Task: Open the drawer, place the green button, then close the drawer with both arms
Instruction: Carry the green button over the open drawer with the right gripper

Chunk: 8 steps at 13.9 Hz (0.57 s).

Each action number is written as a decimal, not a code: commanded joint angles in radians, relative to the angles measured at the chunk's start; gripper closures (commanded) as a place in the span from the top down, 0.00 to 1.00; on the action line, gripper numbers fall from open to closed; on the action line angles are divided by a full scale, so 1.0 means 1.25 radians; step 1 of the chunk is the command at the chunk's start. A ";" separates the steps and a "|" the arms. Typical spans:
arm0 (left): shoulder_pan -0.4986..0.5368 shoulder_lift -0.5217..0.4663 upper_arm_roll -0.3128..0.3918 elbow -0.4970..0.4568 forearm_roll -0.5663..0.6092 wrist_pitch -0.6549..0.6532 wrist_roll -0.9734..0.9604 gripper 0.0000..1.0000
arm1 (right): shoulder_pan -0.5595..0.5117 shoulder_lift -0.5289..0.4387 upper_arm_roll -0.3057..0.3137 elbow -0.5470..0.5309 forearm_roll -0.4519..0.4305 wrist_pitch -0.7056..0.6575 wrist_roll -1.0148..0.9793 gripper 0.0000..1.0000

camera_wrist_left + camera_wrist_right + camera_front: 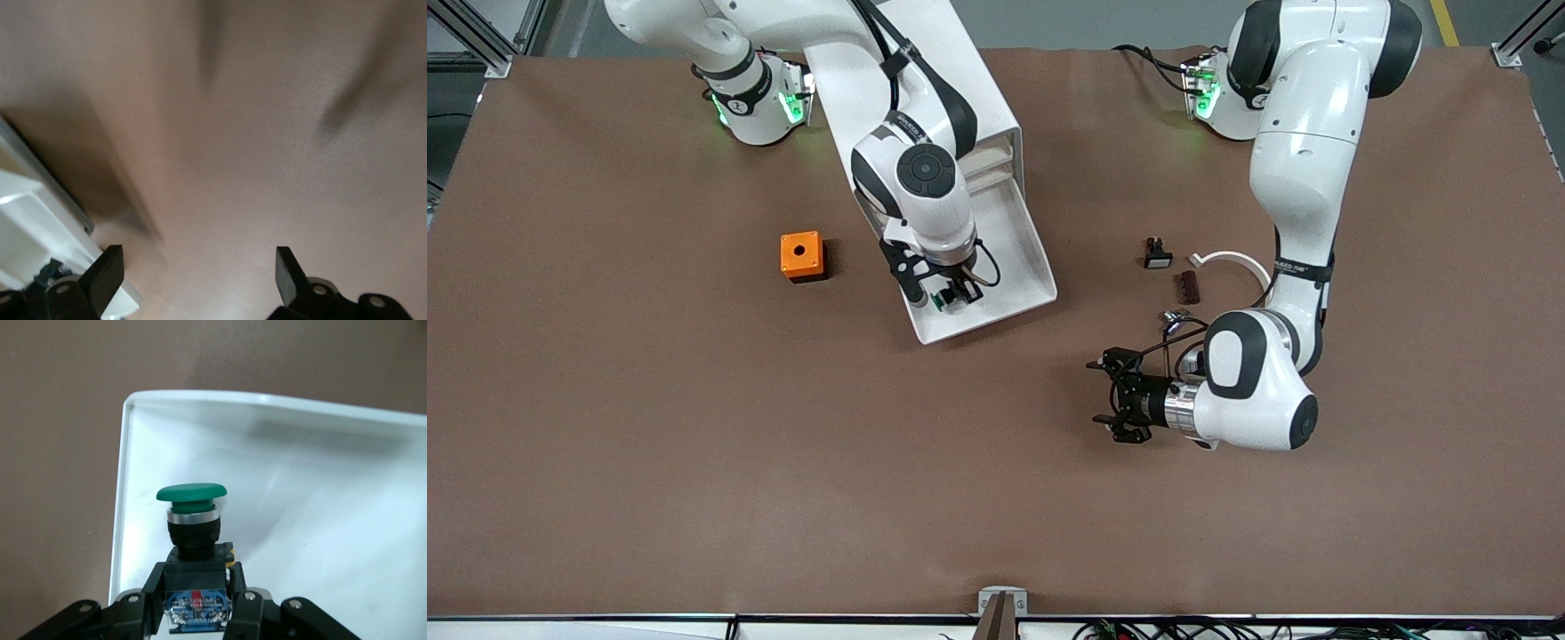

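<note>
The white drawer (1024,267) stands pulled out of the white cabinet (969,98) toward the front camera. My right gripper (950,298) is over the drawer's front corner, shut on the button (943,301). In the right wrist view the button (192,513) shows its green cap and black body, gripped between the fingers (150,593), above the drawer's white floor (320,520). My left gripper (1116,397) is open and empty, low over bare table nearer the front camera than the drawer. Its wrist view shows the open fingers (107,273) and a corner of the drawer (40,213).
An orange box with a hole (801,256) sits beside the drawer toward the right arm's end. A black switch with a white face (1157,254), a small dark strip (1188,286), a white curved piece (1232,260) and a small metal part (1172,318) lie near the left arm.
</note>
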 commanded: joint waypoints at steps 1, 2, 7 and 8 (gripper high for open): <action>-0.029 -0.023 0.009 -0.007 0.097 0.025 0.120 1.00 | 0.027 0.053 -0.010 0.068 -0.002 -0.011 0.057 0.00; -0.046 -0.036 0.005 -0.008 0.140 0.048 0.160 1.00 | 0.031 0.063 -0.010 0.078 -0.003 -0.012 0.068 0.00; -0.092 -0.035 -0.013 -0.012 0.216 0.055 0.327 1.00 | 0.043 0.079 -0.011 0.114 -0.007 -0.019 0.072 1.00; -0.104 -0.035 -0.017 -0.014 0.214 0.055 0.370 1.00 | 0.037 0.079 -0.011 0.123 -0.007 -0.026 0.066 1.00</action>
